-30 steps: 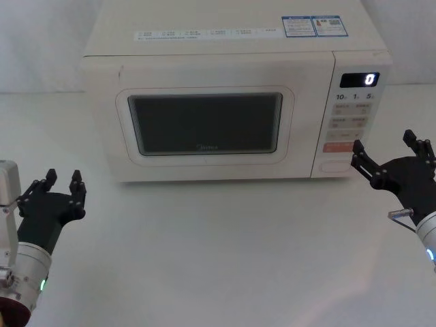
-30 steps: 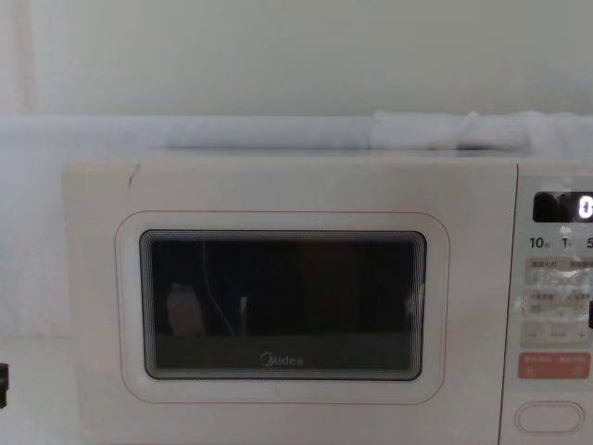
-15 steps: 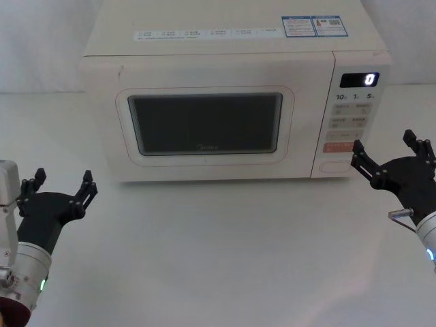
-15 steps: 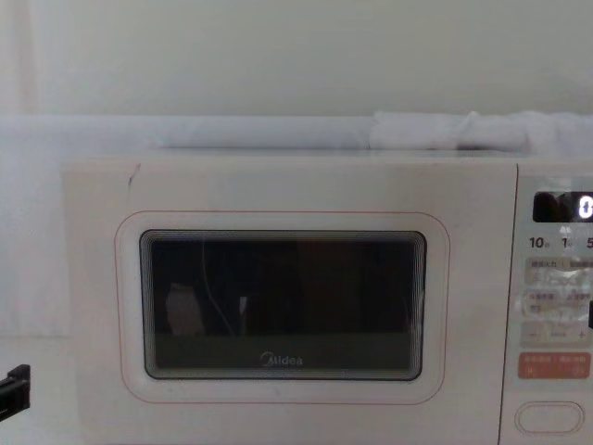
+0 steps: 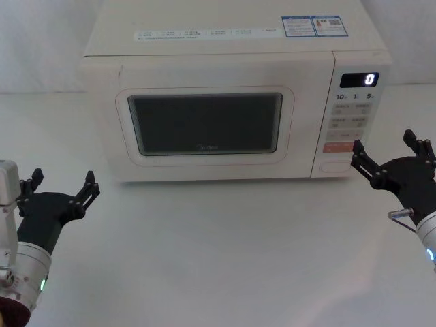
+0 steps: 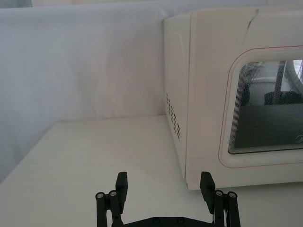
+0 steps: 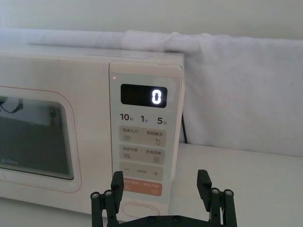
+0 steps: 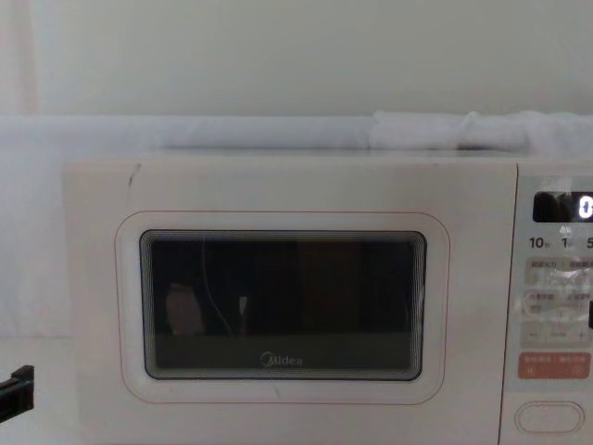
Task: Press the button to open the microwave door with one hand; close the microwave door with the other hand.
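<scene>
- A white table (image 5: pixel 225 245) carries a cream Midea microwave (image 5: pixel 231 41) that stands against a pale draped backdrop (image 6: pixel 80 61), front facing the robot.
- The microwave door (image 5: pixel 204 126) sits flush with the oven body, shut, its dark rounded window ringed by a thin pink outline with the logo low on the glass; seen from the chest, the door (image 8: pixel 278 306) spans most of the oven's front.
- The control panel (image 5: pixel 353 116) runs down the oven's right side, its black display (image 7: pixel 143 96) lit with a white "0" above rows of small pale labelled keys and an orange-pink rectangular key (image 7: pixel 140 188).
- The right gripper (image 5: pixel 390 155) hovers over the table just in front of the panel's lower right corner, its black fingers spread apart and holding nothing; from its wrist camera the right gripper (image 7: pixel 160 187) frames the lower part of the panel between its tips.
- The left gripper (image 5: pixel 60 188) hangs above the table near the oven's front left corner, clear of the door, fingers wide apart and empty; its wrist camera shows the left gripper (image 6: pixel 163 187) aimed at that corner and the vented side wall.
- The button (image 5: pixel 334 165), a wide unmarked pill shape at the panel's bottom, lies just beside the right gripper's nearer fingertip, with contact impossible to confirm.
</scene>
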`<state>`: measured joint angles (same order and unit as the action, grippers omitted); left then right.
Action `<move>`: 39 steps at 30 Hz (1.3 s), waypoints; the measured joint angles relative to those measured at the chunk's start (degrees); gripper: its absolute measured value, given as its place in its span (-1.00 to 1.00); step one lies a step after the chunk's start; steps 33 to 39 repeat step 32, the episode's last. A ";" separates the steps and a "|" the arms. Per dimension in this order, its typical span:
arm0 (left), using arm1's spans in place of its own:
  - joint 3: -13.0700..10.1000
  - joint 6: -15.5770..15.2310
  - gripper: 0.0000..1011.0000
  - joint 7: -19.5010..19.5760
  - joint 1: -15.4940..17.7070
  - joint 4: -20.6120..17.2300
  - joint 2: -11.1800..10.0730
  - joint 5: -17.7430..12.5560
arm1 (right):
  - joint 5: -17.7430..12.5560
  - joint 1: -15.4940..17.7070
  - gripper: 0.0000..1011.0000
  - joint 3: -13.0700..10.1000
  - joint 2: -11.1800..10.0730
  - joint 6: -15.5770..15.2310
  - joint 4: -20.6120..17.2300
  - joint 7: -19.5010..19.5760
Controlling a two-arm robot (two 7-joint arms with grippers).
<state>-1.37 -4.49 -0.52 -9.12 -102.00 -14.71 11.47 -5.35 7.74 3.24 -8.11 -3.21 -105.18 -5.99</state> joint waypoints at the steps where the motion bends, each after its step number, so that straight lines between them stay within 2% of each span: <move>1: 0.00 0.00 0.98 0.00 0.00 0.00 0.00 0.00 | 0.00 0.00 0.98 0.00 0.00 0.00 0.00 0.00; 39: 0.00 -0.01 0.98 0.00 0.00 0.00 0.00 -0.01 | 0.01 0.00 0.98 0.00 0.00 0.00 0.00 0.00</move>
